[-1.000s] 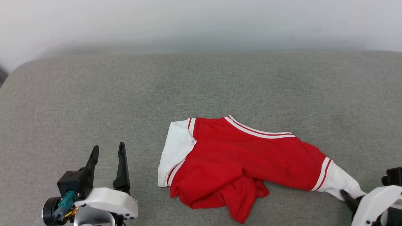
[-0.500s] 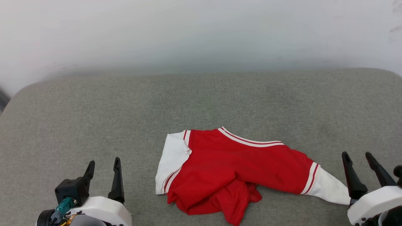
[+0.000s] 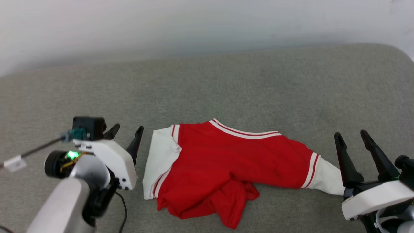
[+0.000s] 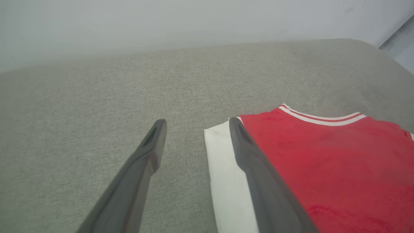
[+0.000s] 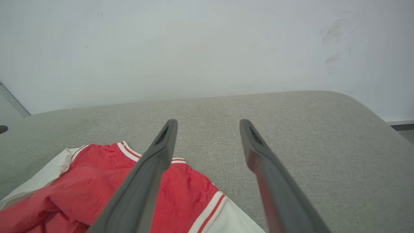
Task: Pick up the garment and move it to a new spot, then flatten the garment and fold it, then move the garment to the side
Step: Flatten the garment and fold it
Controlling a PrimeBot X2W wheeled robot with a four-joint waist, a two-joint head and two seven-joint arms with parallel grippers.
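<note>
Jersey loose on grey cushion, a spread gripper at each sleeve

The garment (image 3: 226, 161), a red jersey T-shirt, lies plain side up near the front of the grey upholstered cushion (image 3: 226, 84), its hem bunched toward the robot and its white sleeves pointing outward. The left gripper (image 3: 127, 130) hovers just beside the left-hand sleeve (image 4: 223, 174) and the right gripper (image 3: 351, 134) beside the right-hand sleeve (image 3: 325, 178). Both have their jaws wide apart and grip nothing. They look placed to take a sleeve each and stretch the cloth flat. The shirt rests directly on the cushion, not in a bin or basket.
</note>
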